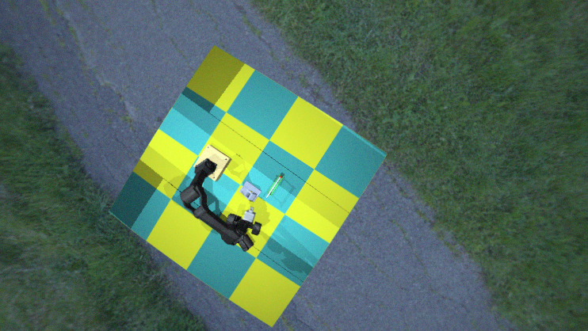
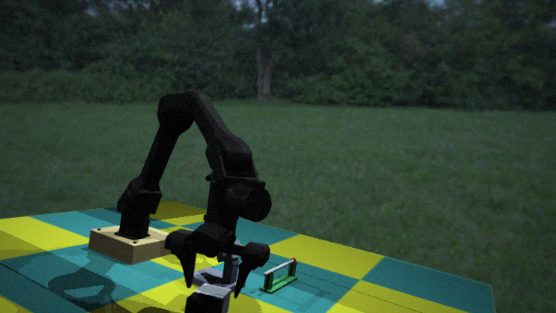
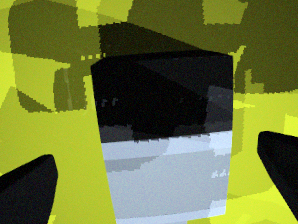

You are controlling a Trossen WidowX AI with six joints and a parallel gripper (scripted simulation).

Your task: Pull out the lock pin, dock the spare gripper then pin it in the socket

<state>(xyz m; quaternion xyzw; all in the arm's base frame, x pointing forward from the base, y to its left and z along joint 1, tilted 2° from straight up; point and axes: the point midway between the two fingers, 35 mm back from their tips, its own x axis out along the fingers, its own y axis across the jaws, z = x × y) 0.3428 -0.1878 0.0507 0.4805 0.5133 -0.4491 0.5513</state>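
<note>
Pin (image 1: 273, 187) (image 2: 279, 266): smooth, white shaft, plastic look. Its stand (image 2: 279, 284): green, plastic look. Spare gripper (image 1: 249, 214) (image 2: 210, 295) (image 3: 160, 155): pale grey part smooth, matt; black part likewise. Arm (image 1: 214, 222) (image 2: 155, 155): matt black, slight sheen on edges. Base block (image 1: 222, 161) (image 2: 110, 248): smooth, matt; material uncertain.

One arm (image 1: 214, 219) (image 2: 229, 155), one mount (image 1: 250, 191) (image 2: 206, 275), one pin (image 1: 274, 185) (image 2: 279, 266), one spare gripper (image 1: 249, 214) (image 2: 210, 297) (image 3: 160, 155).

Checkered tabletop (image 1: 306, 133) (image 2: 334, 256), yellow and teal squares, crossed by shadows. Cracked grey pavement (image 1: 411, 263); green grass (image 1: 473, 102) (image 2: 389, 163). Dark trees (image 2: 350, 50) behind the grass, one pale trunk (image 2: 264, 77); dim light overhead, slivers of bluish sky.
</note>
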